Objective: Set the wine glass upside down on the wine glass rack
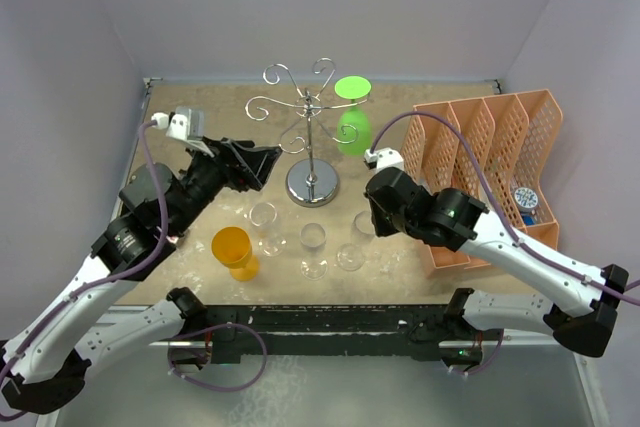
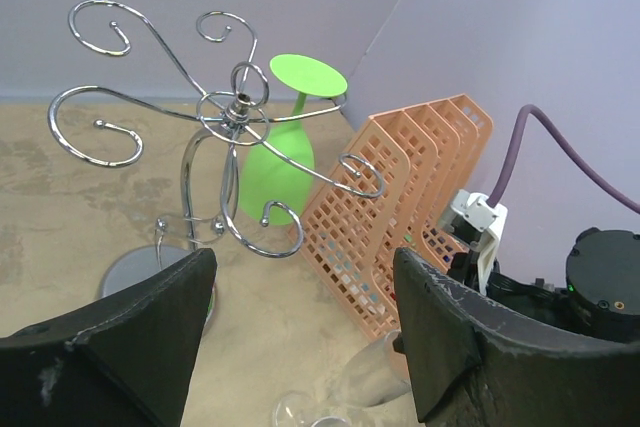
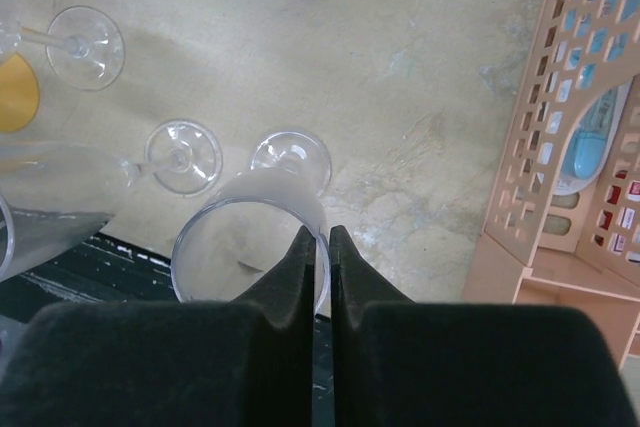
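Because the right gripper (image 3: 320, 234) pinches only the thin rim wall of the clear wine glass (image 3: 265, 192), with its fingers pressed nearly together on it, the hold looks narrow. The likeliest failure is the glass swivelling or sliding out of the pinch once it is lifted and turned over. A rim grip also leaves the heavy foot far from the fingers, so I judge that a quick flip could swing it loose.

Two other clear glasses (image 3: 183, 157) stand close by on the table (image 3: 420, 77), at about 9 and 10 o'clock of the held one in the right wrist view. A low or sideways lift could knock them over. At the wine glass rack (image 1: 310, 147), a green glass (image 1: 352, 125) already hangs at about 1 o'clock of the post. An approach from that side risks a clash, and the stem has to slip into a free scroll arm or the foot will not catch.

The left gripper (image 2: 300, 282) is spread wide and holds nothing, at about 9 o'clock of the rack, where it could crowd a delivery from that side.

In the top view the wine glass sits near the front of the table, at roughly 5 o'clock of the rack's base. Its mouth points up toward the wrist camera and its foot is down. The long axis, running along the stem, looks close to vertical, so the full inversion is not yet done. Whether the foot rests on the table I cannot tell.
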`<state>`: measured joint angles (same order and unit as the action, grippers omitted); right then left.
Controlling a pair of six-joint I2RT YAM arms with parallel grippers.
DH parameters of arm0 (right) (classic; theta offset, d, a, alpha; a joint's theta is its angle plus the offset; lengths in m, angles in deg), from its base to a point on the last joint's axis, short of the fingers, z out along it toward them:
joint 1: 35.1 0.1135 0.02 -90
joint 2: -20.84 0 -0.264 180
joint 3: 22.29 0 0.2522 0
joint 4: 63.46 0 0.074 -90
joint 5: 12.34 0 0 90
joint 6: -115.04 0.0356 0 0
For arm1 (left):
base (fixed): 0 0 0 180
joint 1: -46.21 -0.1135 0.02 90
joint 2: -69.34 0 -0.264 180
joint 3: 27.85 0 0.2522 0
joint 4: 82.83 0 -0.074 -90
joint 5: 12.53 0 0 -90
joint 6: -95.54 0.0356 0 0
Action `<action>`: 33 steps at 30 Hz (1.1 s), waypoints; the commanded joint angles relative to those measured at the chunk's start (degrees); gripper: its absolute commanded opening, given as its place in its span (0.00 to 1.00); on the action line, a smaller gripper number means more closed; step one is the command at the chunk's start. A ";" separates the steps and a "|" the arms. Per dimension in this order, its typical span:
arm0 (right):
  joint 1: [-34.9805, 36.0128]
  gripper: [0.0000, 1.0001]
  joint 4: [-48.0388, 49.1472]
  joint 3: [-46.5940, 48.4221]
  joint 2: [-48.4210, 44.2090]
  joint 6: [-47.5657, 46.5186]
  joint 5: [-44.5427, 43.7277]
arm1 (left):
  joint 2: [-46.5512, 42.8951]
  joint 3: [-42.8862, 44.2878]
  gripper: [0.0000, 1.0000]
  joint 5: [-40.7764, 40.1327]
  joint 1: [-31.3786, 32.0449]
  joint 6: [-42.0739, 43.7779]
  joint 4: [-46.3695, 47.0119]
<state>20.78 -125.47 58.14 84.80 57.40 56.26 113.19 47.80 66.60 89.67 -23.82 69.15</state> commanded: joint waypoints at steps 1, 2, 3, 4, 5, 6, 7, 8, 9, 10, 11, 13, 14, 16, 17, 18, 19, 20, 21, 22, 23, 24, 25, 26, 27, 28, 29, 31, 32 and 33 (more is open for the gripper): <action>0.29 0.02 1.49 1.78 -2.33 1.85 -5.86 | -1.29 2.29 0.69 2.57 -0.21 -2.64 0.00; 0.29 0.00 1.60 2.20 -2.80 2.65 -7.28 | -1.50 1.98 0.69 3.45 -0.21 -3.47 -0.84; 0.28 0.00 1.97 2.44 -3.32 3.07 -8.49 | -1.77 1.48 0.69 4.15 -0.18 -4.70 -0.98; 0.24 0.00 2.57 2.53 -4.05 3.53 -9.83 | -1.88 1.00 0.69 4.61 -0.20 -5.70 -0.98; 0.28 0.00 3.18 2.62 -4.81 3.85 -10.86 | -1.80 0.90 0.69 4.82 -0.21 -6.45 -1.19; 0.28 0.00 3.58 2.79 -5.48 4.21 -11.95 | -1.58 1.12 0.69 5.14 -0.20 -7.33 -1.46; 0.28 0.00 3.88 2.98 -6.24 4.71 -13.04 | -1.15 1.41 0.69 5.41 -0.17 -8.45 -1.55; 0.28 0.00 4.38 3.02 -7.10 5.33 -14.50 | -0.68 1.64 0.69 5.71 -0.16 -10.10 -1.24; 0.28 0.00 5.19 2.87 -8.09 6.30 -15.87 | -0.06 1.24 0.69 6.12 -0.16 -13.16 -0.22; 0.28 0.00 6.47 2.43 -9.32 6.64 -16.96 | 0.71 0.09 0.68 7.41 -0.18 -17.70 2.07; 0.28 0.00 7.99 1.59 -10.50 6.86 -17.60 | 1.80 -1.51 0.67 10.91 -0.18 -22.66 5.26; 0.28 0.00 12.42 -0.73 -13.61 8.03 -18.66 | 3.77 -5.47 0.61 17.60 0.02 -31.50 12.08; 0.28 0.00 14.67 -1.84 -14.87 8.31 -18.98 | 3.76 -7.70 0.60 18.27 0.37 -35.00 14.94; 0.28 0.00 18.56 -4.07 -16.89 9.21 -19.61 | 1.90 -11.49 0.59 14.73 1.33 -38.99 17.97; 0.28 0.00 20.29 -4.63 -17.63 9.45 -19.52 | 1.11 -12.24 0.59 12.45 1.56 -39.91 17.36; 0.28 0.00 21.54 -4.92 -18.16 9.98 -20.14 | 0.88 -12.25 0.59 11.51 1.62 -40.09 16.82; 0.28 0.00 22.29 -4.97 -18.56 10.59 -20.39 | 1.17 -11.71 0.58 11.29 1.72 -40.38 16.25; 0.28 0.00 22.80 -4.79 -19.00 11.35 -20.69 | 1.63 -11.16 0.58 11.23 2.04 -40.68 16.03; 0.33 0.00 23.11 -4.53 -19.38 11.84 -21.24 | 2.35 -10.98 0.58 11.07 2.44 -41.13 16.21; 0.29 0.00 23.14 -4.34 -19.71 12.55 -22.07 | 3.21 -10.70 0.58 10.61 3.02 -41.78 16.27; 0.29 0.00 23.16 -4.15 -20.10 13.28 -22.85 | 4.10 -10.61 0.58 9.91 3.60 -42.73 16.35; 0.28 0.00 23.20 -3.98 -20.37 13.56 -23.64 | 5.15 -10.54 0.58 9.71 4.33 -43.79 16.66; 0.28 0.00 23.01 -3.68 -20.66 13.60 -24.42 | 6.32 -10.31 0.57 9.34 4.94 -45.20 16.80; 0.28 0.00 22.72 -3.29 -20.91 13.76 -24.55 | 7.10 -9.99 0.57 8.68 5.68 -46.46 16.81; 0.28 0.00 22.12 -2.78 -21.02 14.96 -24.63 | 7.83 -9.57 0.56 7.65 6.72 -47.38 17.29; 0.28 0.00 21.55 -2.11 -21.12 15.95 -24.72 | 8.42 -8.85 0.56 6.39 8.02 -48.01 17.32; 0.28 0.00 20.87 -1.50 -21.18 16.50 -25.06 | 9.04 -7.28 0.56 5.11 9.25 -48.28 16.94; 0.28 0.00 19.66 -0.44 -21.48 16.88 -25.26 | 10.84 -3.72 0.55 3.26 12.28 -47.33 15.62; 0.28 0.00 18.92 0.12 -21.57 17.13 -25.26 | 12.16 -1.44 0.55 2.77 13.86 -46.26 14.61; 0.28 0.00 18.03 0.66 -21.82 17.39 -25.40 | 13.51 0.80 0.55 2.63 15.25 -45.05 13.59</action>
<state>20.78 -107.90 54.32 64.41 71.50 34.20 124.32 39.18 72.76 100.34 -68.98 81.65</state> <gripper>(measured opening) 0.049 0.556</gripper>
